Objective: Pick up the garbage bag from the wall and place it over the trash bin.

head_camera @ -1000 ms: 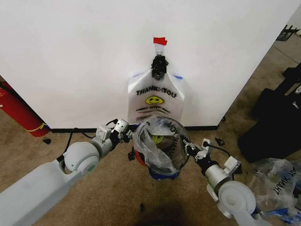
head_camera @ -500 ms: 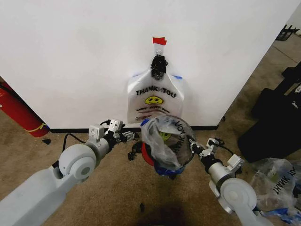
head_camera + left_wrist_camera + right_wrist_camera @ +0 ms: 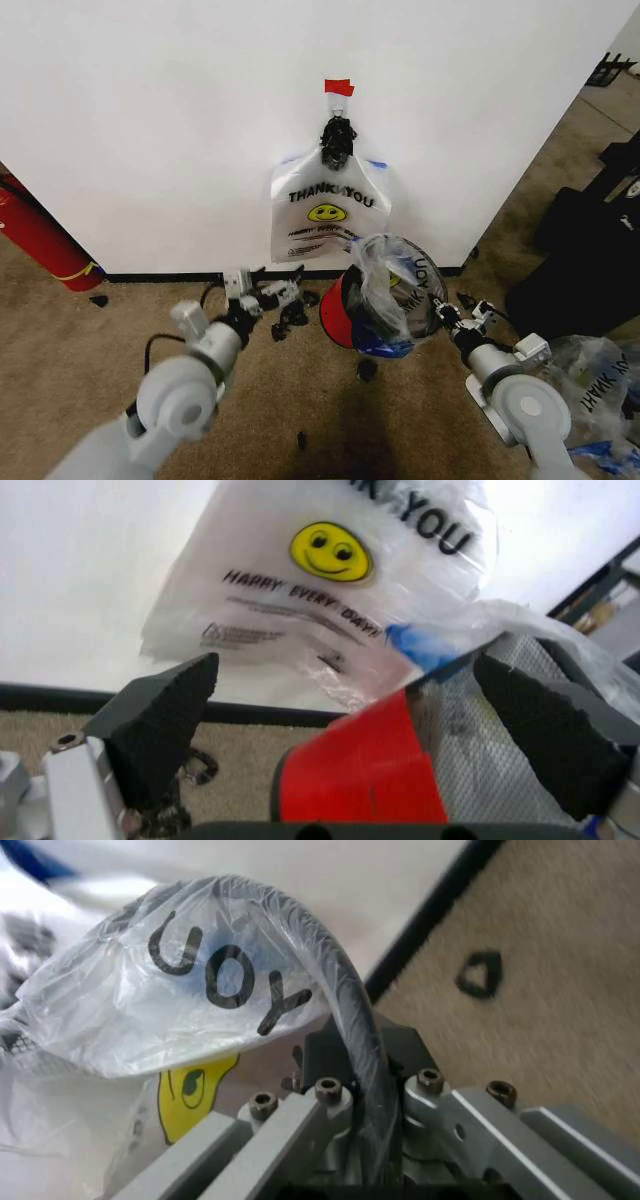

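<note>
A: Nearest the camera, what are the two arms doing?

B: The right gripper (image 3: 443,314) has its fingers clamped on the thin black rim of the trash bin (image 3: 342,310), which is tipped on its side above the carpet floor (image 3: 120,330). The right wrist view shows the rim running between those fingers, with a bag lettered "YOU" stretched over it. The left gripper (image 3: 278,293) sits just beside the bin with its fingers (image 3: 160,712) spread wide apart, holding nothing.

A: And the bin itself?

B: The left wrist view brings out its red base and meshed silver-grey side; the head view shows its mouth covered in crumpled translucent plastic.

A: Farther back?

B: The garbage bag (image 3: 328,210), white with "THANK YOU" and a yellow smiley, hangs flat on the wall (image 3: 150,120) from a dark clip under red tape (image 3: 339,87).

A: Any change?

B: A second ago the bin was more to the left, between both grippers; the left one has since backed off.
</note>
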{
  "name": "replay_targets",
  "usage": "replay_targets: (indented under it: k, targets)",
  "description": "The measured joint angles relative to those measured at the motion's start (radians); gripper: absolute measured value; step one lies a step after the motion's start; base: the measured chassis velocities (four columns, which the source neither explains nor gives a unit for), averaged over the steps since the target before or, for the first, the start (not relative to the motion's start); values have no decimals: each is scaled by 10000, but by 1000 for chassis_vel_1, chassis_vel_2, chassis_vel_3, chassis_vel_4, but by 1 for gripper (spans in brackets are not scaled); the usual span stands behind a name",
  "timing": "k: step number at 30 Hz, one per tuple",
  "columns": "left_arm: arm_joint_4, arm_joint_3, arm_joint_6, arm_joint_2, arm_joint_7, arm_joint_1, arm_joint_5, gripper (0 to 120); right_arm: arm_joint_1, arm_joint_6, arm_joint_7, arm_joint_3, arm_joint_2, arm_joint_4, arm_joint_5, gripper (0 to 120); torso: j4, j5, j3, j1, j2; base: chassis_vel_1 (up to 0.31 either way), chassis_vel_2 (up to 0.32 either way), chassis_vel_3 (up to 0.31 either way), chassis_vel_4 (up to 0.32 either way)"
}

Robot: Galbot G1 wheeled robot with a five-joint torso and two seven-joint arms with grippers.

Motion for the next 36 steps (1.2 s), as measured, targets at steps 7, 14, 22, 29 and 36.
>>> replay_targets:
  k: [7, 14, 22, 29, 36]
  targets:
    - [56, 534, -1054, -1137, 1497, 990, 1026, 100, -1109, 824, -1899, 309, -6, 161, -614, 0, -5, -2, -1, -1, 1, 0, 0, 0, 0]
    - [483, 549, -1557, -1526, 2464, 1064, 649, 100, -1319, 814, -2387, 593, 252, -307, -912, 0, -8, 2, -1, -1, 0, 0, 0, 0, 0]
    - [1784, 631, -2065, -2104, 5079, 1218, 32, 100, -588, 167, -2494, 1053, -455, -913, 720, 0, -5, -1, 1, 0, 0, 0, 0, 0, 0]
    - [2219, 659, -2329, -2287, 5922, 1257, 923, 99, -50, -2, -2525, 814, -772, -1330, 1092, 0, -4, 3, 1, 0, 0, 0, 0, 0, 0]
    - [2386, 891, -2689, -2048, 6427, 1126, 2051, 98, 241, -58, -2561, 575, -642, -1391, 950, 0, -6, 2, 1, 0, 1, 0, 0, 0, 0]
